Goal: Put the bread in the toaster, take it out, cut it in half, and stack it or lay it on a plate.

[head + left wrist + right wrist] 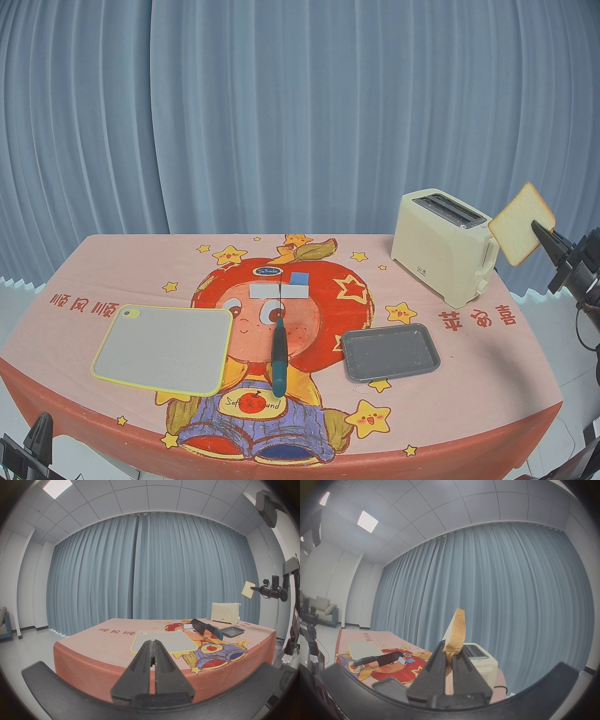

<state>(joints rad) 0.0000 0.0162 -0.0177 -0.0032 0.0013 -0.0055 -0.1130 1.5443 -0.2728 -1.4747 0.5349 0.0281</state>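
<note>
the bread (522, 224) is a single slice with a pale crumb face and a tan crust. it is held up in the air on a tilt, off the right end of the toaster (444, 247) and higher than its two slots, with clear air seen between slice and toaster in the left wrist view. the slice is pinched by its lower edge in the right gripper (535, 226); the fingers (437, 664) are closed onto both faces of the bread (455, 633), parted only by its thickness.

the left gripper (153, 643) is held low, off the near left side of the bench (475, 387). its fingers (140, 667) are pressed together, and nothing is held between them.

on the bench, which is draped in a pink cartoon-printed cloth, a grey cutting board (162, 349) with a yellow-green rim is laid near the front left. just to its right a knife (279, 350) is set with its teal handle toward the near edge and its blade pointed away, toward a small white block (278, 290) and a blue block (300, 278). to the right of the knife a dark grey plate (390, 352), shaped like a shallow tray, is laid bare. farther back on the right the cream toaster is stood, its slots seen open and unfilled. a blue-grey curtain (281, 112) is hung behind the bench.
</note>
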